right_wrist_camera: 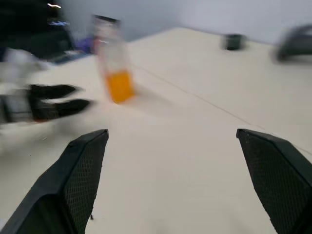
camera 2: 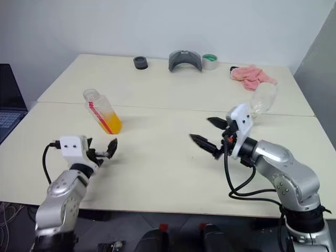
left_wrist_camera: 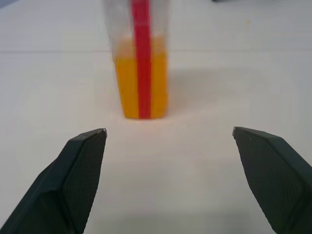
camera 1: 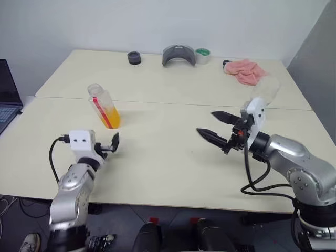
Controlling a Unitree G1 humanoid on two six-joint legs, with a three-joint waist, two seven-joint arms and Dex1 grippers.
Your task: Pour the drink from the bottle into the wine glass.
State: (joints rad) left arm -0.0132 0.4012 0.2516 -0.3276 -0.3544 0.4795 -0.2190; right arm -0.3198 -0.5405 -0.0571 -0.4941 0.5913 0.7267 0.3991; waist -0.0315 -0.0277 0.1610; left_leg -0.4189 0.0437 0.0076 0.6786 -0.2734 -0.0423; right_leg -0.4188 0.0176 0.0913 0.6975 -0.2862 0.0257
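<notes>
1. My left gripper [camera 1: 111, 144] is spread wide with nothing between its fingers, low over the cream table [camera 1: 168, 157] at its near left part.
2. The bottle [camera 1: 103, 106] stands on the table just beyond my left gripper, apart from it. It has no cap on, a red strip runs down its side, and it leans a little in the head views.
3. The drink [left_wrist_camera: 141, 83], orange-yellow, fills roughly the lower half of the bottle.
4. My right gripper [camera 1: 214, 127] is also released, its two black fingers far apart and empty, pointing toward my left across the middle of the table.
5. The wine glass [camera 2: 262, 100] stands just behind my right gripper, on the right part of the table; it is clear and hard to make out, and I cannot tell whether it holds any liquid.
6. Along the far edge lie a black roll of tape [camera 1: 134, 58], a grey curved object [camera 1: 178, 55], a green-and-white tape roll [camera 1: 202, 54] and a pink cloth [camera 1: 245, 71].
7. A laptop [camera 1: 8, 97] sits off the table's left side.
</notes>
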